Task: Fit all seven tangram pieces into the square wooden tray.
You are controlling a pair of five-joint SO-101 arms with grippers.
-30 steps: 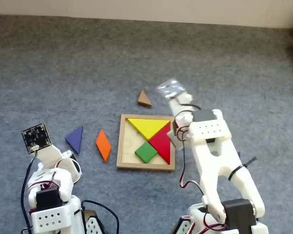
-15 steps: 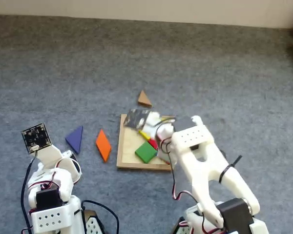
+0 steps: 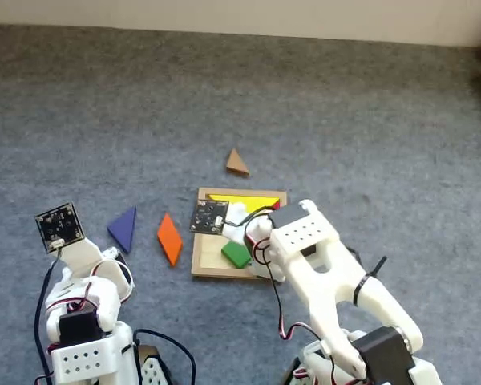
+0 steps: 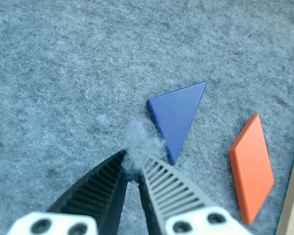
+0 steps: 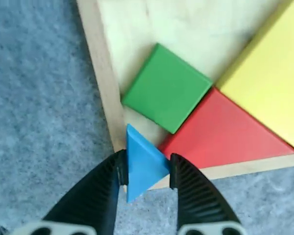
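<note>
- Right wrist view: square wooden tray (image 5: pixel 100 73) just ahead of the right gripper (image 5: pixel 146 166), with the frame's near corner under the fingertips.
- Right gripper: clamped on the light blue triangle (image 5: pixel 141 161), and by far the nearer arm to the tray.
- Left gripper (image 4: pixel 133 169): fingers together on nothing, just short of the dark blue triangle (image 4: pixel 178 112).
- Green square (image 5: pixel 166 88) and red triangle (image 5: pixel 225 134): seated in the tray, leaving a small bare pocket against the frame.
- Light blue triangle: sharp tip aimed into that pocket, body over the frame; probably needs a short nudge forward and down.

tray (image 5: pixel 102 73) — pale smooth wood | table cover (image 4: pixel 63 73) — grey fuzzy felt | matt green square (image 5: pixel 166 88)
</note>
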